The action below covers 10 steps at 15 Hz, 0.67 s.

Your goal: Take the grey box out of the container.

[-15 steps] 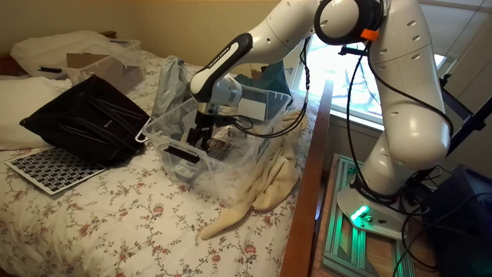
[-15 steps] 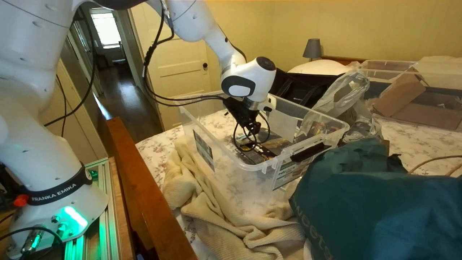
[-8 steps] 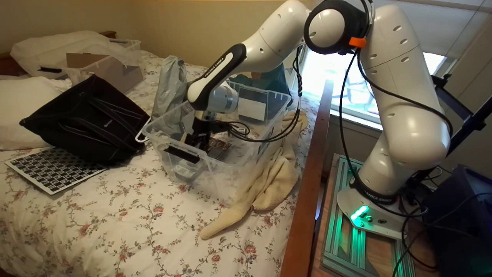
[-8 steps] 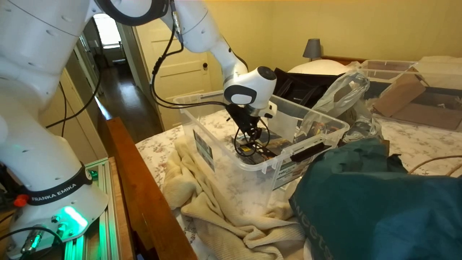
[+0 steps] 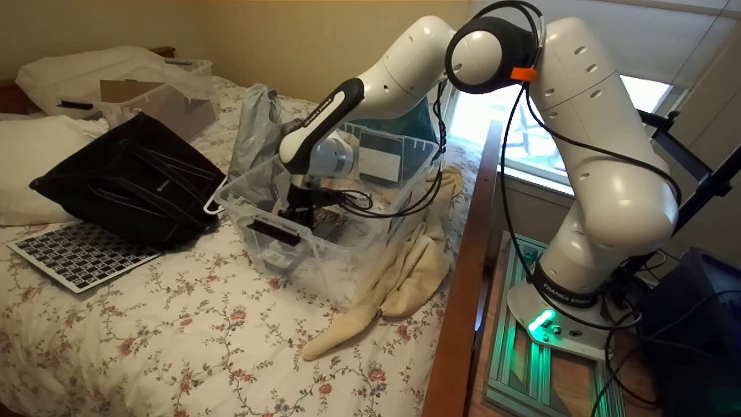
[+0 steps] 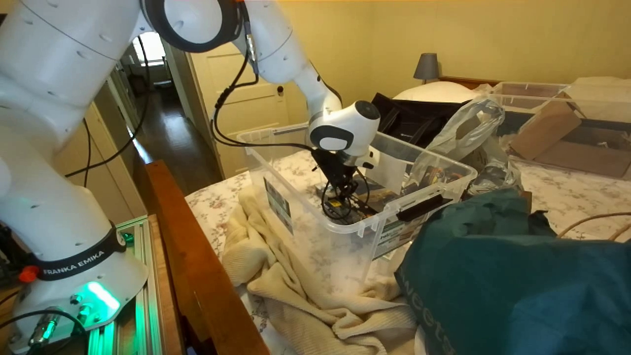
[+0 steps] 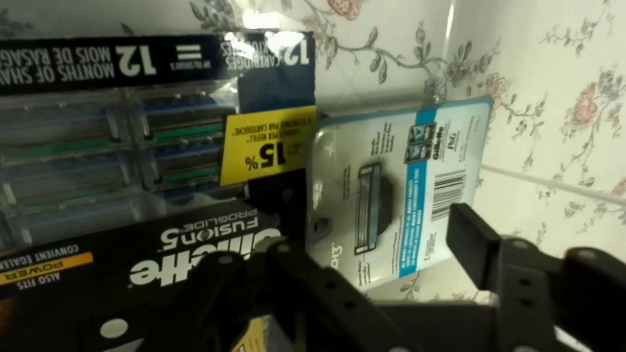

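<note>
The container is a clear plastic tub on the bed; its rim also shows in the other picture from outside. My gripper is lowered inside it, in both exterior views. In the wrist view my gripper is open, its fingers wide apart. The grey box, a light-grey pack with a blue stripe and barcode, lies beyond and between the fingers. The right fingertip pad overlaps its barcode edge in view; contact cannot be told. In the exterior views I cannot make the box out clearly.
A dark labelled pack lies against the grey box's left side in the wrist view. A cream blanket, a black case, a plastic bag and a green bag surround the tub. A wooden rail edges the bed.
My gripper has moved down, deeper into the container, and the arm has lowered with it. The container and surrounding things have not moved.
</note>
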Each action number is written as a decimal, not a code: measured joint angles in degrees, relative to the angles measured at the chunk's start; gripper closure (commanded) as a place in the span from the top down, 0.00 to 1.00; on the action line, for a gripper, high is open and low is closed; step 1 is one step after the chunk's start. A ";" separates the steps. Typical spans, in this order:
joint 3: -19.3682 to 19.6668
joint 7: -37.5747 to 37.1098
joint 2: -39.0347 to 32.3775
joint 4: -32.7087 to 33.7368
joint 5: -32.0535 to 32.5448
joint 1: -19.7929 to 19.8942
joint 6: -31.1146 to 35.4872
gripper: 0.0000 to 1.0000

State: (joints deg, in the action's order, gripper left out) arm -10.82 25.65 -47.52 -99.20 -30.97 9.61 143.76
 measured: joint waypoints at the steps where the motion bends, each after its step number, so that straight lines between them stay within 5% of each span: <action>1: -0.01 -0.22 -0.39 0.41 0.14 0.00 0.00 0.57; 3: -0.01 -0.67 -0.98 1.05 0.46 0.03 -0.01 0.79; 4: -0.01 -0.92 -1.27 1.37 0.63 0.03 -0.03 0.81; 7: -0.04 -1.49 -2.00 2.11 0.95 0.03 -0.29 0.50; 10: -0.20 -1.58 -2.64 2.82 1.22 0.08 -0.73 0.34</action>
State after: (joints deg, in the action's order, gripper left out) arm -11.02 24.07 -50.17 -96.38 -29.75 9.69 143.03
